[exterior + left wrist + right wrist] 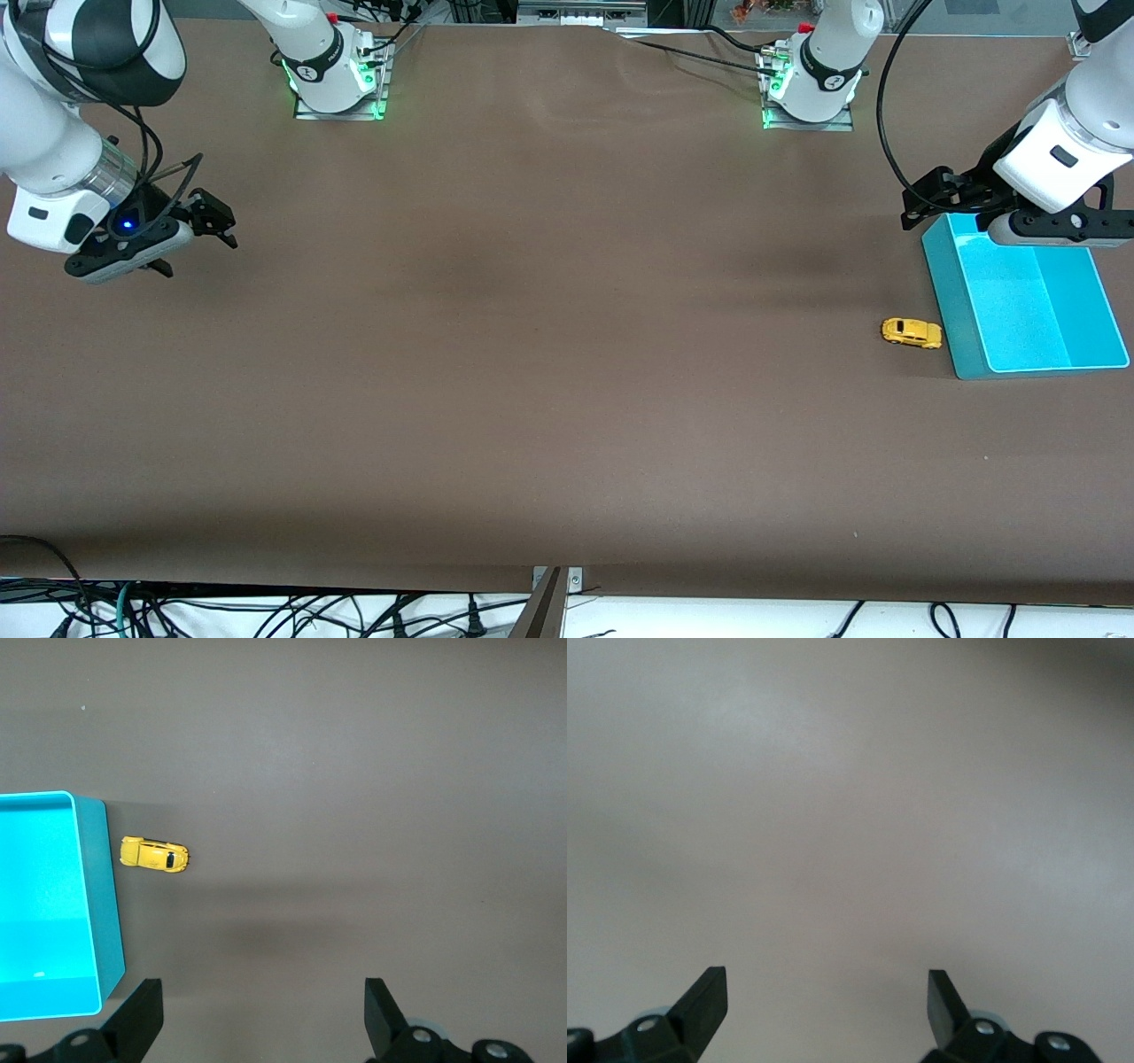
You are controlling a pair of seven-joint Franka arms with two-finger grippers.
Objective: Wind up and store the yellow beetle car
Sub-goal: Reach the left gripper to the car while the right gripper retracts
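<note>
The car (pixel 912 332) sits on its wheels on the bench (pixel 532 354), near the edge at the left arm's end, just beside the outer wall of the tray (pixel 946 292) but apart from it. Nothing has been picked up yet, so the step in hand looks to be the first reach for the car.

The left gripper (pixel 930 204) hangs over the tray's corner nearest the arm bases, jaws spread wide and empty; its wrist view shows the car (pixel 154 854) ahead of the fingers (pixel 142 1014) with the tray (pixel 102 895) close alongside. The right gripper (pixel 199 226) waits over the bench near the right arm's end, jaws also wide and empty.

To do this well, the left gripper should probably come down across the car's narrow width, centred on the body. The tray wall leaves little room on one side, so a finger could strike it or nudge the car away. A light squeeze should do for so small a toy.
</note>
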